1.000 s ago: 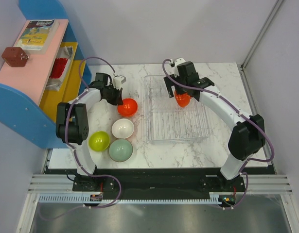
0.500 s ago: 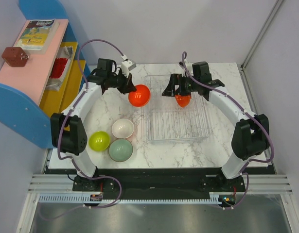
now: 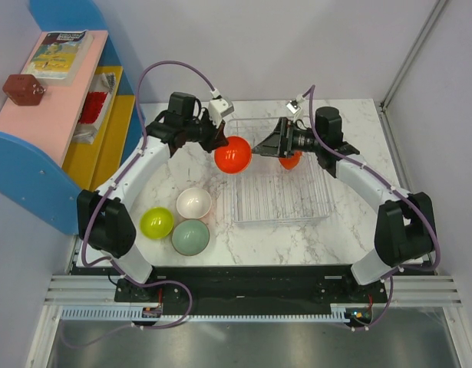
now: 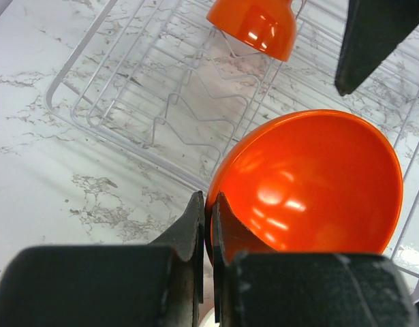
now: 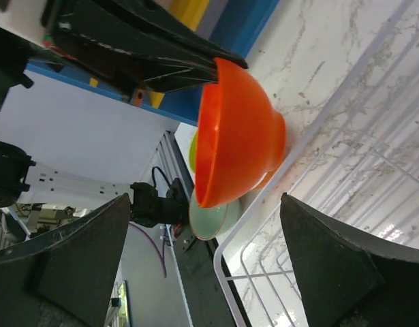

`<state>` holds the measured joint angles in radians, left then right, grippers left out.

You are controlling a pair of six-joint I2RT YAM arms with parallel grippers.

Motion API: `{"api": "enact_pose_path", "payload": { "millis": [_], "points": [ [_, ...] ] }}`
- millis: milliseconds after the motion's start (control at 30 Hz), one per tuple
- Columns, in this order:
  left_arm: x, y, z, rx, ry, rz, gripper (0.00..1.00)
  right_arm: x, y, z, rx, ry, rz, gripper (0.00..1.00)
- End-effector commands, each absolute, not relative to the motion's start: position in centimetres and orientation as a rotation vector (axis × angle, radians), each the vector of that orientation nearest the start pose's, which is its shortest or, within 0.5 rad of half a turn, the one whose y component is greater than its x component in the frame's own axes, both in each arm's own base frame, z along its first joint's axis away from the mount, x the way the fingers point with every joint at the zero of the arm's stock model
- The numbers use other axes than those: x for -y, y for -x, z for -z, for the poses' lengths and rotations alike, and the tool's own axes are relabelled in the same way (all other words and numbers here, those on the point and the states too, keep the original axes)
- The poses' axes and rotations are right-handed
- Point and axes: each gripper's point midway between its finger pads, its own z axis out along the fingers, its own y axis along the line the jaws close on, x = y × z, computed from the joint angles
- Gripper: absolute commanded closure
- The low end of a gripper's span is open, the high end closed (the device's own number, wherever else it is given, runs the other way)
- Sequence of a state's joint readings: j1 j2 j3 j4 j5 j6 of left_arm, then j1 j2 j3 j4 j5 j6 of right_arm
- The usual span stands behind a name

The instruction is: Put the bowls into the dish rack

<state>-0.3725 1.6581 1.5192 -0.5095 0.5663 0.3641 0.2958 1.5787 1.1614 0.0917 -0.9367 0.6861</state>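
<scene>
Left gripper [image 4: 208, 204] is clenched tight on the rim of an orange bowl [image 4: 311, 184], carrying it in the air right at the left wall of the rack [image 3: 282, 192]. Right gripper [image 3: 265, 146] faces it over the rack, fingers spread wide, grasping nothing. This looks like the second bowl going in, possibly by handover. Another orange bowl [image 3: 291, 159] stands on edge at the rack's far end, while the white bowl [image 3: 194, 202], lime bowl [image 3: 156, 222] and grey-green bowl [image 3: 191, 237] wait on the table [image 3: 351, 230]. Next, the bowl needs lifting over the wall and tilting between the ribs beside the first. No readable writing; the lettering on the book [image 3: 57, 52] is too small.
</scene>
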Motion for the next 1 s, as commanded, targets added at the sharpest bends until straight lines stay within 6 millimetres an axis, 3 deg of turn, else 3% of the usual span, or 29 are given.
{"api": "enact_pose_path", "payload": {
  "millis": [0, 200, 367, 600, 800, 967],
  "points": [
    [24.2, -40.4, -25.1, -1.808, -1.074, 0.558, 0.98, -27.3, -33.0, -29.3, -1.867, 0.417, -1.637, 0.02],
    [24.9, -40.0, -26.7, -1.768, -1.07, 0.602, 0.98, -27.5, -34.0, -27.1, -1.921, 0.379, -1.633, 0.02],
    [26.1, -38.5, -28.4, -1.704, -1.094, 0.623, 0.98, -27.7, -34.8, -25.3, -1.965, 0.345, -1.647, 0.03],
    [27.4, -36.8, -29.2, -1.652, -1.126, 0.64, 0.98, -28.1, -35.0, -24.8, -1.976, 0.343, -1.686, 0.05],
    [28.0, -36.9, -29.5, -1.631, -1.135, 0.635, 0.98, -28.2, -34.9, -24.4, -1.986, 0.347, -1.706, 0.08],
    [28.1, -37.4, -29.0, -1.636, -1.14, 0.622, 0.98, -28.3, -34.5, -24.7, -1.979, 0.369, -1.721, 0.17]
  ]
}}
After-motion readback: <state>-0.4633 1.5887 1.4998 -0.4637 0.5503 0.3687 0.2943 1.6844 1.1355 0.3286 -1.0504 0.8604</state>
